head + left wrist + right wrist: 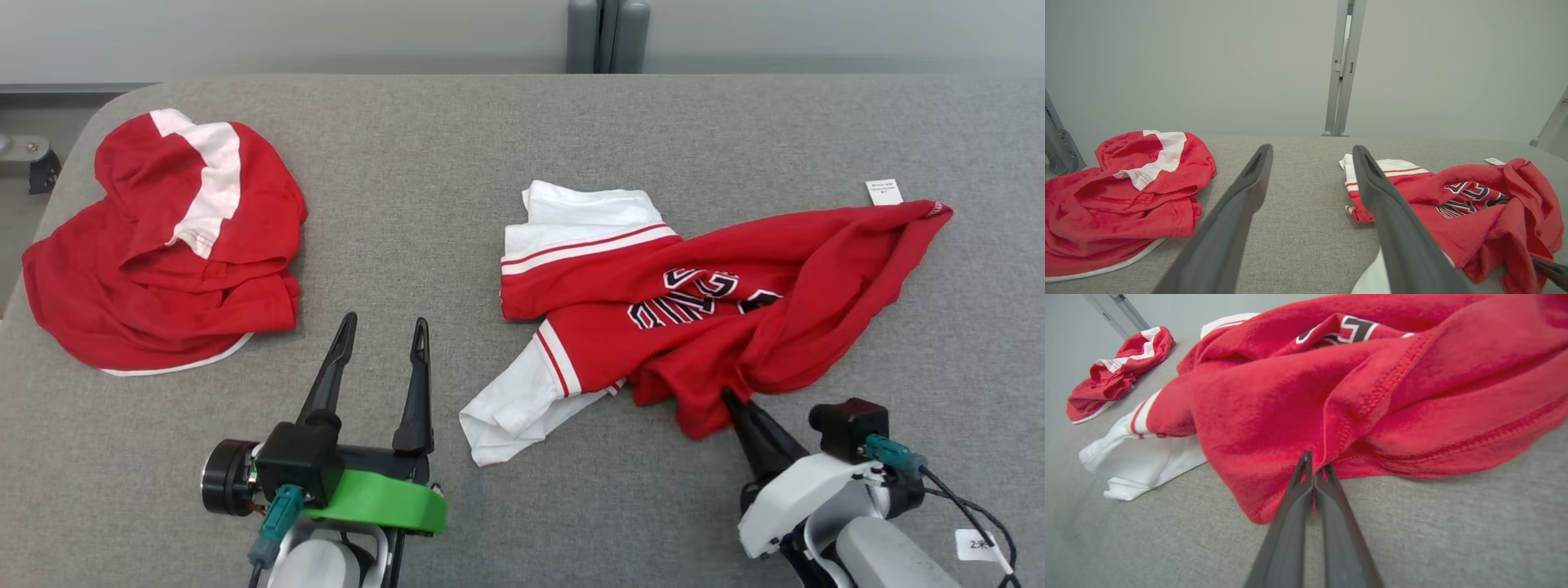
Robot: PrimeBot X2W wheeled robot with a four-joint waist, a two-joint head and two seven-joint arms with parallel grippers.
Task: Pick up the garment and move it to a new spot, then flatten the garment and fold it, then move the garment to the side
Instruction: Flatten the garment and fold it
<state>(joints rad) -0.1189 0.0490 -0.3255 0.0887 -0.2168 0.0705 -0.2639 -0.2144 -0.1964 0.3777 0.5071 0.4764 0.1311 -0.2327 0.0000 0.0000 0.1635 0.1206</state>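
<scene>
At the far left of the grey table [490,122] lies a crumpled red-and-white heap [163,253], well apart from the work. It looks like a second garment, and neither gripper touches it. Just right of it, the left gripper [385,322] hovers over bare table with its fingers spread wide and nothing between them, probably waiting for a second corner to take.

Right of centre lies the jersey [718,286], the piece being worked on. It is red, with dark lettering across the chest and a white sleeve [514,400] trailing toward the near edge. It is bunched and twisted, not flat.

At its near hem the right gripper [729,394] has its fingers pinched together on a fold of red fabric. Holding at the edge should let the cloth hang free when lifted. How much cloth sits between the tips is hard to judge, since folds crowd around them.

By the jersey's far right corner, a small paper tag [883,192] rests on the table. The task looks barely begun: the grip is made, the lift only just started.
</scene>
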